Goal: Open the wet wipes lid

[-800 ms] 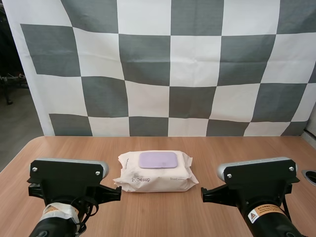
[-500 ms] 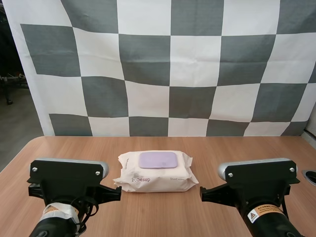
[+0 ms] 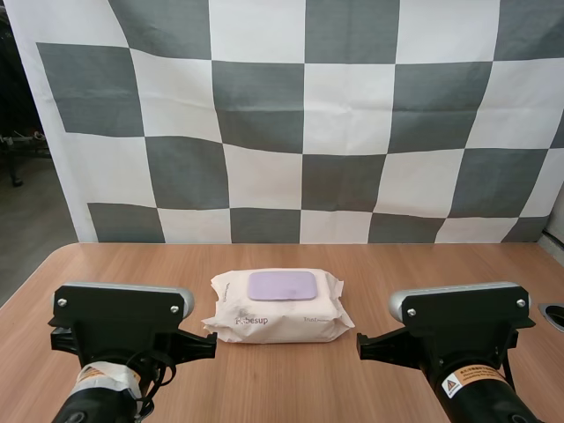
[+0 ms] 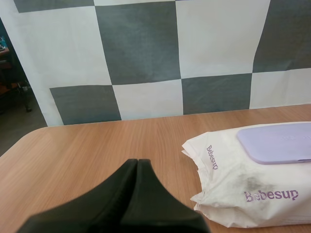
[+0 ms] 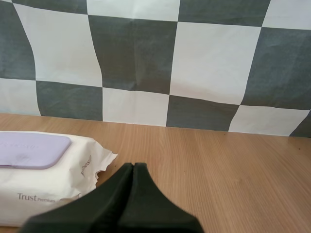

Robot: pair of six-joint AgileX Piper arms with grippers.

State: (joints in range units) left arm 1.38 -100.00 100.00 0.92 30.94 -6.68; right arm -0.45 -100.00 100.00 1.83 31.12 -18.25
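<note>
Here the wet wipes pack (image 3: 278, 306) lies crosswise, lid (image 3: 282, 285) up.

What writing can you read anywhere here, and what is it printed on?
"Bebesup": wet wipes pack, on its front and its end.
"Trust": the pack's front; the smaller word after it is "Premium".
Too small to read: warning sticker on right arm, label on left arm.
</note>
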